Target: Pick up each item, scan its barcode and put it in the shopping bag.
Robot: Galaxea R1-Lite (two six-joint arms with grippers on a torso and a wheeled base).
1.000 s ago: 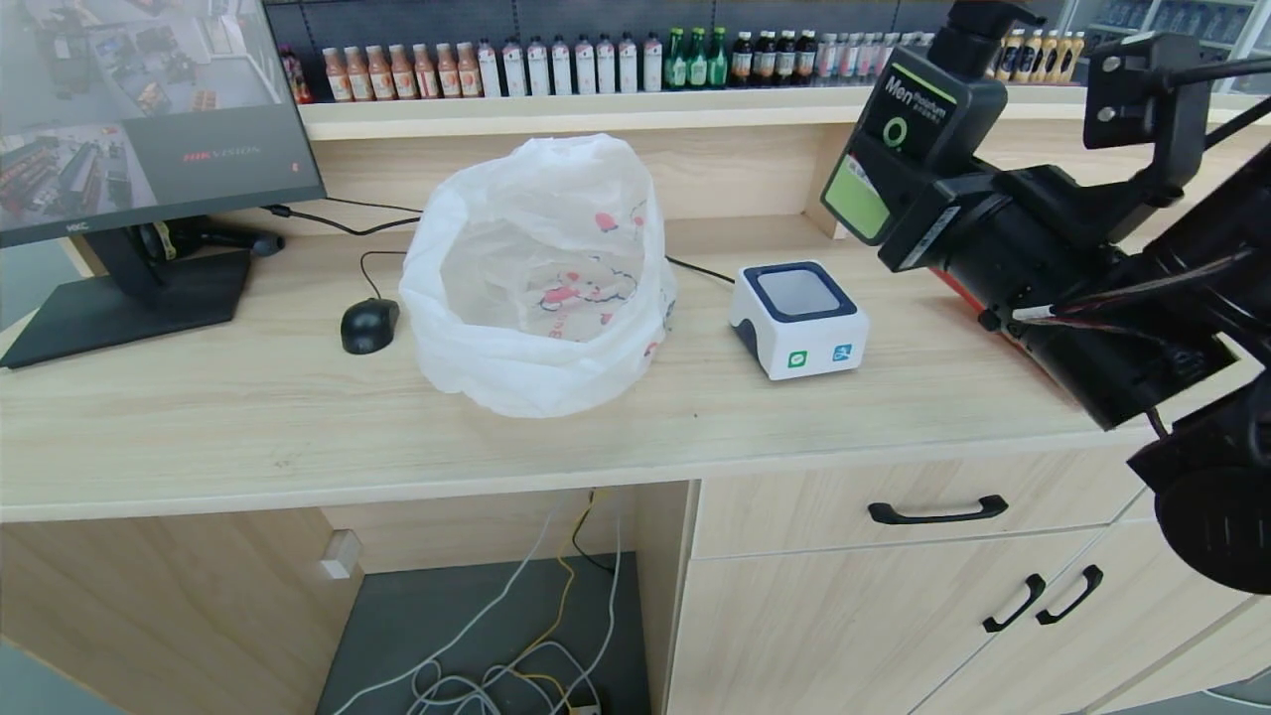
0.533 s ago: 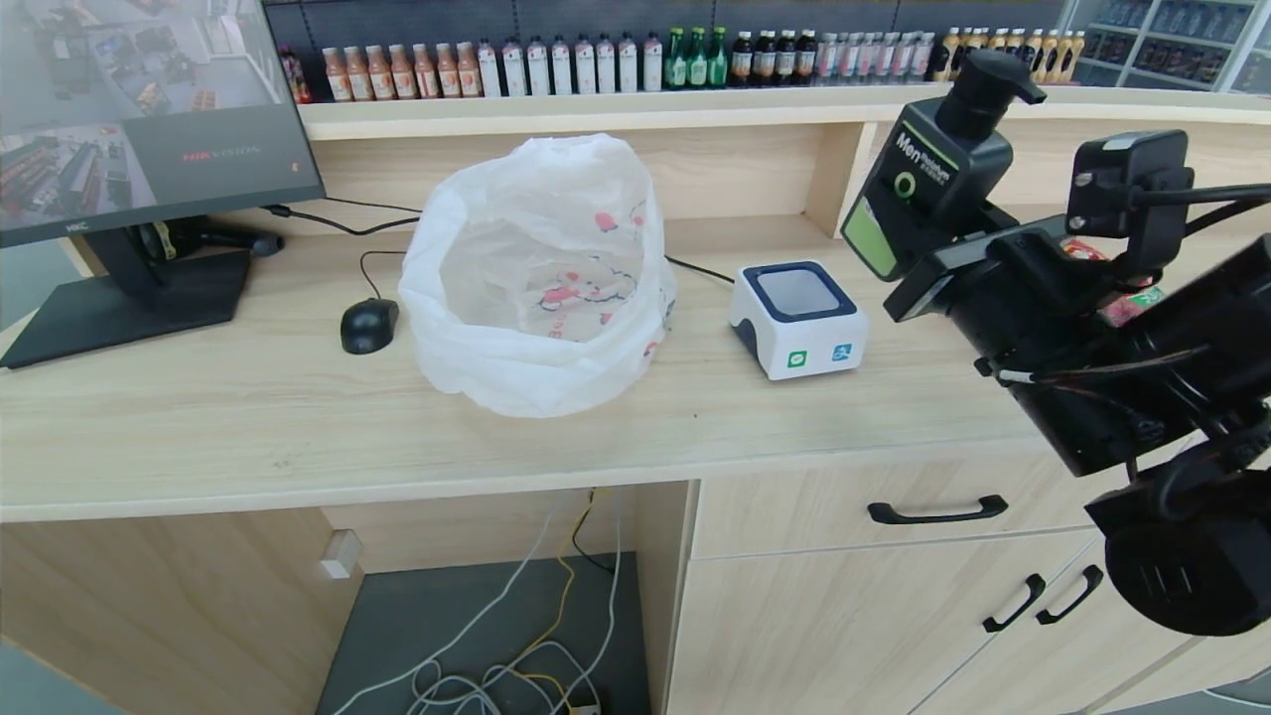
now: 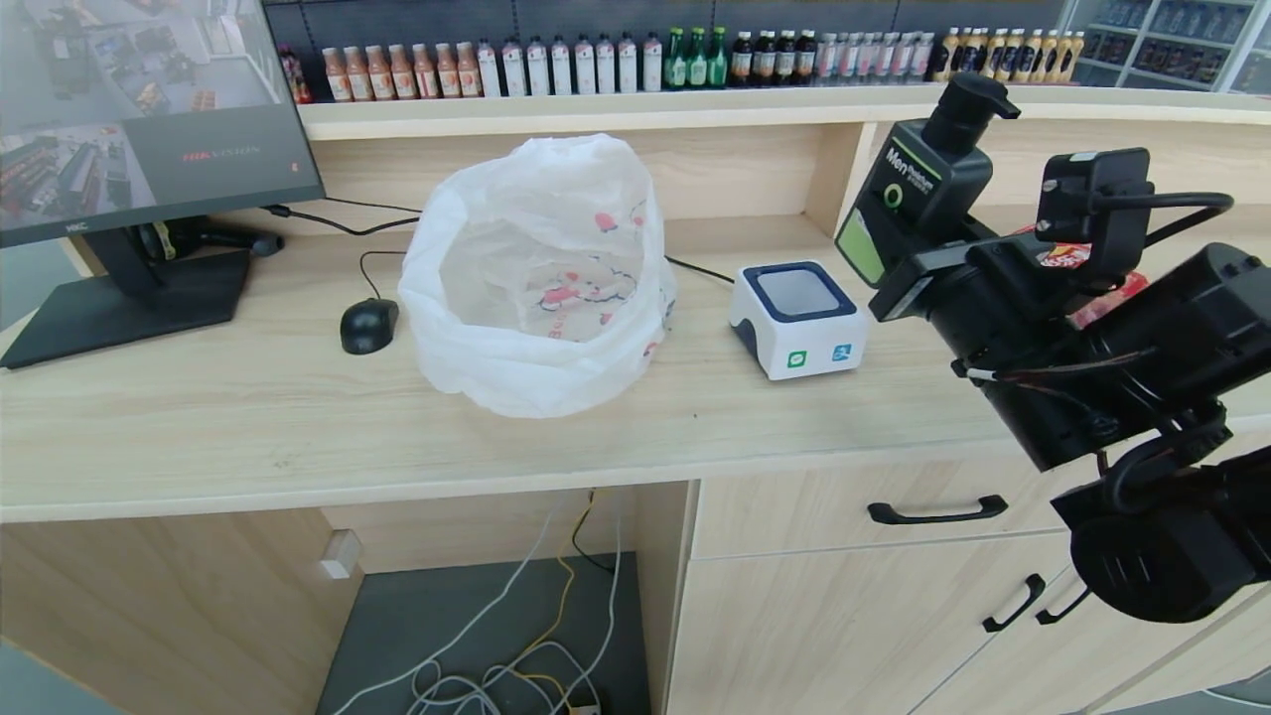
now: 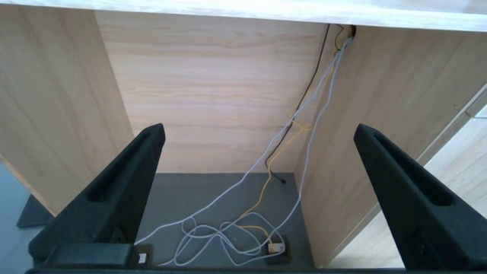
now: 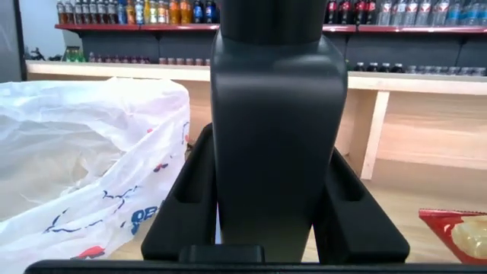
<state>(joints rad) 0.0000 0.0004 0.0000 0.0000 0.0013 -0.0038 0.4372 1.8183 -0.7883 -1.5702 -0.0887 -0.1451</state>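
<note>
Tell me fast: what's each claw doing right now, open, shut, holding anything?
Left claw: open, holding nothing.
Right claw: closed on the black pump bottle.

Matte black right arm (image 3: 1127,343) and end effector (image 3: 923,266), thin red-white cables (image 3: 1053,371), wrist camera (image 3: 1092,194).

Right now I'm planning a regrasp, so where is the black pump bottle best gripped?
Probably hold the pump bottle across its lower body, coming from the side, as the right gripper does. Its straight sides suit parallel fingers, while the pump head is narrow and rounded.
</note>
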